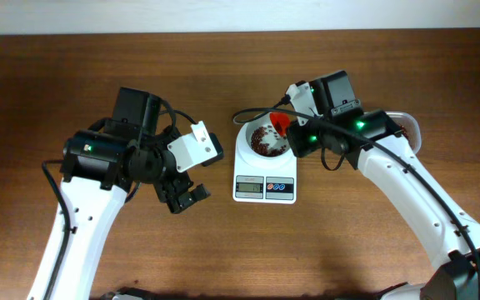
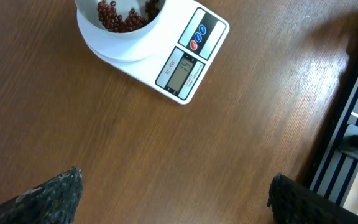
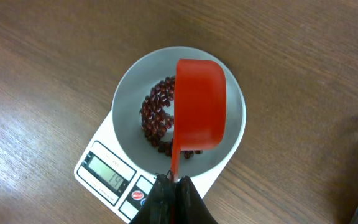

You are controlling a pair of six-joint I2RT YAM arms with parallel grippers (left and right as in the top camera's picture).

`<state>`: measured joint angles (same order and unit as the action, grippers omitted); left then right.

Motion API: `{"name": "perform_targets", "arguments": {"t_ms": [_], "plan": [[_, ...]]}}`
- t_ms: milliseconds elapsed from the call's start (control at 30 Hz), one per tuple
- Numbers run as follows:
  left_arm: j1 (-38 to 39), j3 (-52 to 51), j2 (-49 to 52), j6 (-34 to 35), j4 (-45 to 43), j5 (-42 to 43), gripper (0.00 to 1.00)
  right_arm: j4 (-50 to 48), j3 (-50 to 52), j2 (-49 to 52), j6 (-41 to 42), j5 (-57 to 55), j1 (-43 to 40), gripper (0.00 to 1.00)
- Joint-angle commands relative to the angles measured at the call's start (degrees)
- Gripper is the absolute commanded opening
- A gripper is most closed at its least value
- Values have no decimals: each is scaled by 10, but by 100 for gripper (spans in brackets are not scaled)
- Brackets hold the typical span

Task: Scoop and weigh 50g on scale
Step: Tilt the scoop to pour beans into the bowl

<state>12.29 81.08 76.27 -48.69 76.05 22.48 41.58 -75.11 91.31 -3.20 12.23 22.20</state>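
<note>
Right end effector pinching red scoop over beans in scale bowl, left end effector spread, display digits unclear

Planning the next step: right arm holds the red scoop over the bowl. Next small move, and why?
Probably lift the red scoop straight up, clear of the bowl. The right gripper is shut on its handle, the scoop looks tipped over, and the beans under it cover only part of the bowl floor, so another scoop seems likely needed.
</note>
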Motion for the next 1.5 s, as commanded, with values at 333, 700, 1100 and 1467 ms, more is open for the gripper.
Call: {"name": "perform_targets", "arguments": {"t_ms": [333, 700, 1100, 1467], "plan": [[-2, -5, -8, -9, 0, 2, 99, -19, -10, -22, 34, 39, 9, 4], [-2, -5, -8, -9, 0, 2, 99, -19, -10, -22, 24, -45, 30, 4], [-2, -5, -8, -9, 0, 2, 99, -7, -10, -21, -22, 42, 28, 4], [-2, -5, -8, -9, 0, 2, 99, 6, -10, -21, 22, -63, 29, 4]]}}
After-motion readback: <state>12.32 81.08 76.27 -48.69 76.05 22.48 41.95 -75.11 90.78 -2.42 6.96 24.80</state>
